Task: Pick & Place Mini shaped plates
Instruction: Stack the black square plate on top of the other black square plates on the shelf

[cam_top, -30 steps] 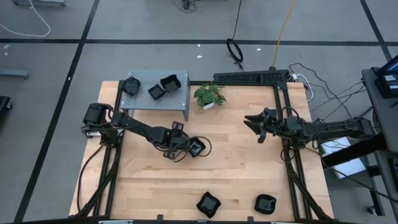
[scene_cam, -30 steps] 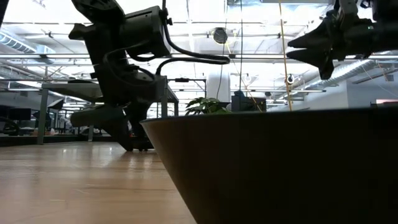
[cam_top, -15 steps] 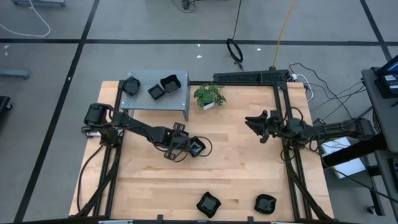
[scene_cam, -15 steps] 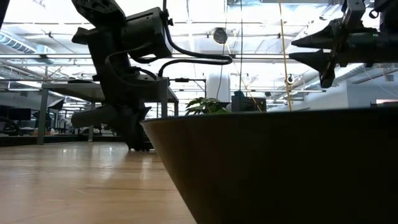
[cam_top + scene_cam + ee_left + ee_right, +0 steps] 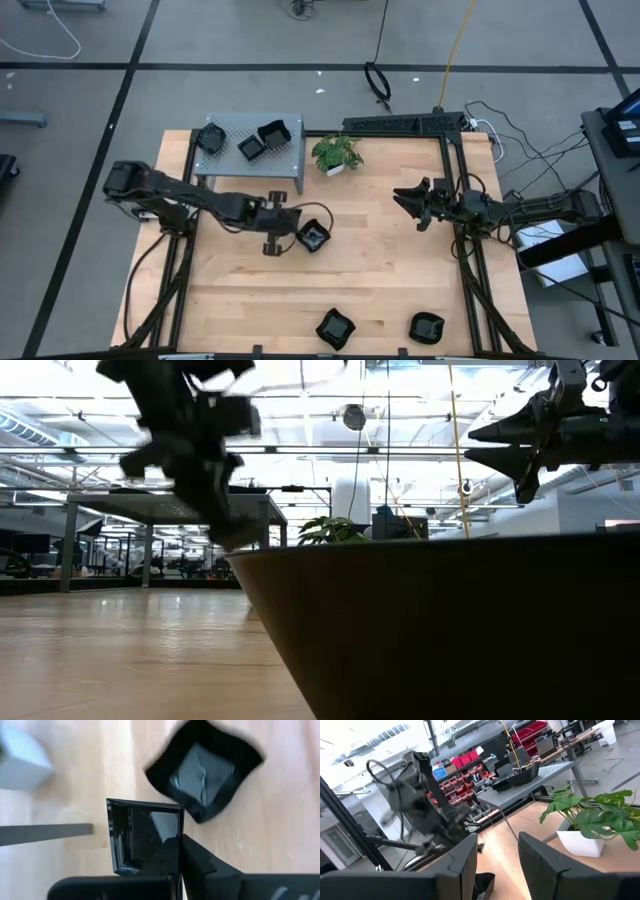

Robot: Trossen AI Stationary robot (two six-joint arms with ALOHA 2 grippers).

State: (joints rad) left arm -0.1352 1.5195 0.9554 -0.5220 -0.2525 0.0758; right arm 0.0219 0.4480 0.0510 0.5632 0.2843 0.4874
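1. Wooden table [image 5: 380, 270] fills the middle of the high view; a grey perforated stand [image 5: 285, 165] sits at its upper left carrying three black plates [image 5: 250, 146]; a green potted plant [image 5: 336, 153] stands just right of it.
2. Left tool [image 5: 290, 229], left of centre, is clamped on the rim of a square black plate [image 5: 145, 840]; a wavy-edged plate [image 5: 205, 767] lies on the wood just beside it; two further plates [image 5: 336, 327] sit at the bottom edge.
3. Right tool [image 5: 405, 198] waits at centre right, fingers apart, holding nothing.
4. Held plate is square, so it has no clear long axis; how far it tilts I cannot tell.
5. Risk: a one-edge pinch on glossy ware may let it swing or slip; carrying low could knock the neighbouring plate.
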